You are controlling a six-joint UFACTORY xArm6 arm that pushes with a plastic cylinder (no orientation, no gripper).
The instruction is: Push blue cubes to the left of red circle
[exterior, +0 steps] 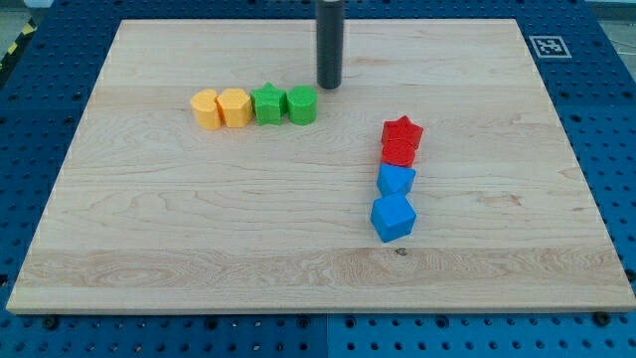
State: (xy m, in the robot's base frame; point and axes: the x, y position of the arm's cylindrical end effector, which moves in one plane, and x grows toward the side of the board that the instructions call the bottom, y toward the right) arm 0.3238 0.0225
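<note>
Two blue cubes (394, 216), two red blocks (400, 141)

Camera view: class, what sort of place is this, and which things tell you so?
Probably a robotics lab bench. A wooden board lies on a blue perforated table, a printed marker tag sits at the board's corner, and my tip hangs beside a green block.

Board: we see a light wooden board (199, 219) resting on a blue pegboard bench (616, 149).
Top row: orange block (206, 108), orange block (235, 106), green star (267, 103) and green block (302, 104), touching side by side.
Right column: red star (402, 131), red circle (398, 152), blue block (396, 181), blue cube (393, 217), touching in a line.
Rod: my tip (329, 86) sits just beside the green block.
</note>
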